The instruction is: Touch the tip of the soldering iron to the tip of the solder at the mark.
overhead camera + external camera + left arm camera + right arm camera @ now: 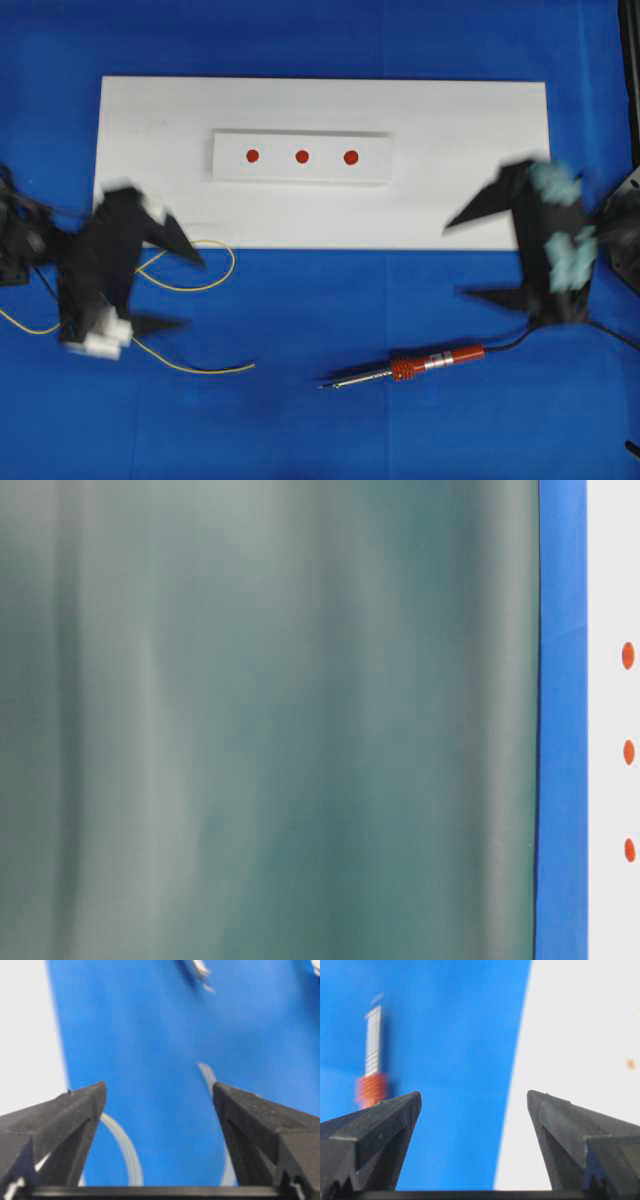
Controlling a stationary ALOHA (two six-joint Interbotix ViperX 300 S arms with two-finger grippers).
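The soldering iron (405,367) lies on the blue cloth at the front, its silver tip pointing left and its red-orange handle to the right. It also appears blurred at the left of the right wrist view (371,1075). The thin yellow solder (190,287) curls over the cloth at the left. My left gripper (192,293) is open above its loops, and the wire (127,1147) runs under the spread fingers untouched. My right gripper (455,260) is open over the board's front edge, up and to the right of the iron, holding nothing (474,1095). Three red marks (302,156) sit in a row.
The marks are on a small white strip (300,172) lying on a larger white board (450,120). Blue cloth (320,430) covers the table. A blurred grey-green surface (270,720) fills most of the table-level view, with the board's edge and marks (628,655) at its right.
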